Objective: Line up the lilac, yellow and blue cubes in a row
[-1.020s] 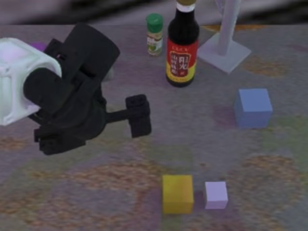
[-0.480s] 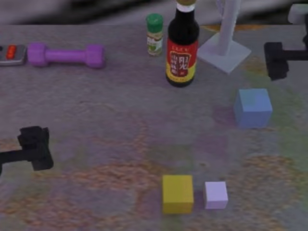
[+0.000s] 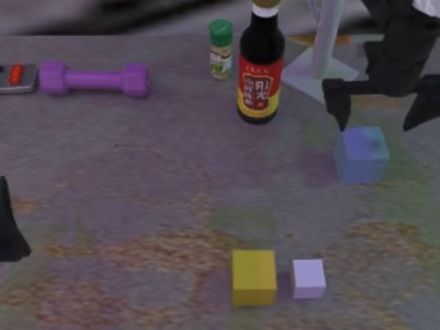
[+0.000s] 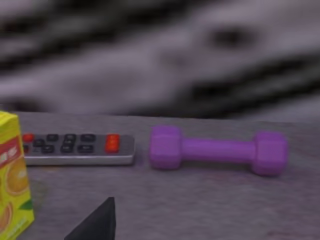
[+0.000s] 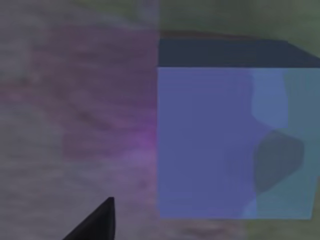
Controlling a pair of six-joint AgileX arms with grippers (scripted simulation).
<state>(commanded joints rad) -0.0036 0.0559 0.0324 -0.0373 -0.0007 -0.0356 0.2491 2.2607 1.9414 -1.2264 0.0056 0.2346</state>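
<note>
The soft blue cube [image 3: 361, 153] sits at the right of the table and fills the right wrist view [image 5: 220, 145]. My right gripper [image 3: 379, 110] hangs open just behind and above it, one finger [image 3: 337, 103] at each side, touching nothing. One dark fingertip [image 5: 100, 222] shows beside the cube. The yellow cube [image 3: 254, 276] and the small lilac cube [image 3: 309, 278] stand side by side near the front edge, a narrow gap between them. My left gripper [image 3: 8, 234] is parked at the table's left edge, mostly out of view.
A soy sauce bottle [image 3: 261, 65] and a green-capped shaker [image 3: 221, 49] stand at the back middle, with a white stand base [image 3: 320, 72] to their right. A purple dumbbell [image 3: 94, 78] and a remote [image 3: 17, 77] lie back left. A yellow carton [image 4: 12, 175] stands by the remote.
My left arm has pulled back from the table's middle to its left edge. My right arm has come in from the back right and now hangs over the blue cube. The cubes have not moved.
</note>
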